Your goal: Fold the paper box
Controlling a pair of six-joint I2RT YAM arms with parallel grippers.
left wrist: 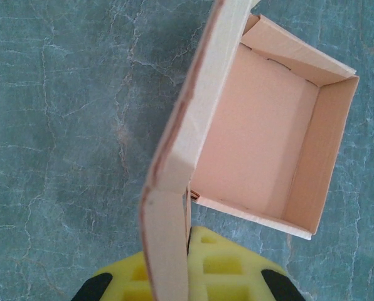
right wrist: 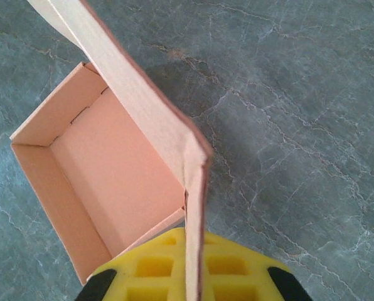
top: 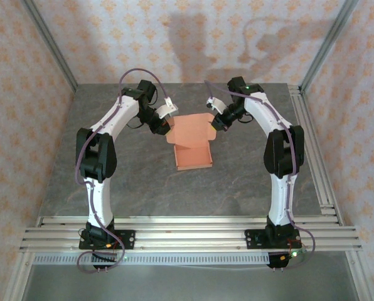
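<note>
at centre — open paper box (top: 193,157), lid pinched by left end effector (top: 168,130), right end effector (top: 214,124)

We tag this as a robot lab cell. The left arm (top: 99,191) and right arm (top: 280,194) are bolted to aluminium rails (top: 187,229) along the near edge of a grey stone-look table (top: 143,185). Slotted metal frame posts (top: 51,49) rise at its far corners. Patterned backdrop panels (top: 21,94) close in three sides.

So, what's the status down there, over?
Left claw shut on box, at a lid flap. Right claw same, other flap. Box open, lid not yet down. Nothing in the way.
</note>
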